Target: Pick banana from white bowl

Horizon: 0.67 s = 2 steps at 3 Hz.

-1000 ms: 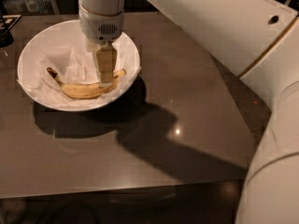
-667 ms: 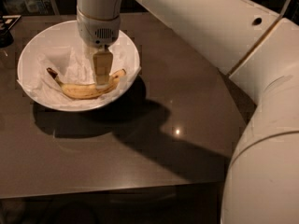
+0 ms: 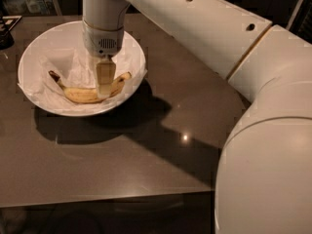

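The white bowl stands at the back left of the dark table, lined with crumpled white paper. The yellow banana lies curved along the near side of the bowl, its dark stem tip pointing left. My gripper hangs straight down from the white wrist into the bowl. Its tip is down at the right part of the banana and hides a short stretch of it. The banana rests on the paper.
The brown table has its front edge near the bottom of the view. A dark object sits at the far left edge. My white arm fills the right side and spans over the table's back right.
The gripper has shifted slightly left and come down lower onto the banana. The banana and bowl have not moved.
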Each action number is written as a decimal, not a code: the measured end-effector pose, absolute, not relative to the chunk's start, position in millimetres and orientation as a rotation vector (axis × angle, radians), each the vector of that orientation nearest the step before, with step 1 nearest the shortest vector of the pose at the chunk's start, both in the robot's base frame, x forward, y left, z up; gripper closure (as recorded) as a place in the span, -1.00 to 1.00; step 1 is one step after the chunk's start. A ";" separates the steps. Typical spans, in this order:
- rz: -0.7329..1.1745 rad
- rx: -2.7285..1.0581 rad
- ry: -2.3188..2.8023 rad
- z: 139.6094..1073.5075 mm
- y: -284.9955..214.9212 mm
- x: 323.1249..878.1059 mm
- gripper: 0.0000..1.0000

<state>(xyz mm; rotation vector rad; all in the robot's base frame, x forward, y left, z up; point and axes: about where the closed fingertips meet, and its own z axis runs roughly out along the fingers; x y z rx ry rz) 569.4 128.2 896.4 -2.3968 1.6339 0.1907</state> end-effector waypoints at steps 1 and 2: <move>0.235 -2.387 1.671 881.6 126.0 572.5 -0.24; 0.259 -2.379 1.708 869.3 120.7 577.6 -0.22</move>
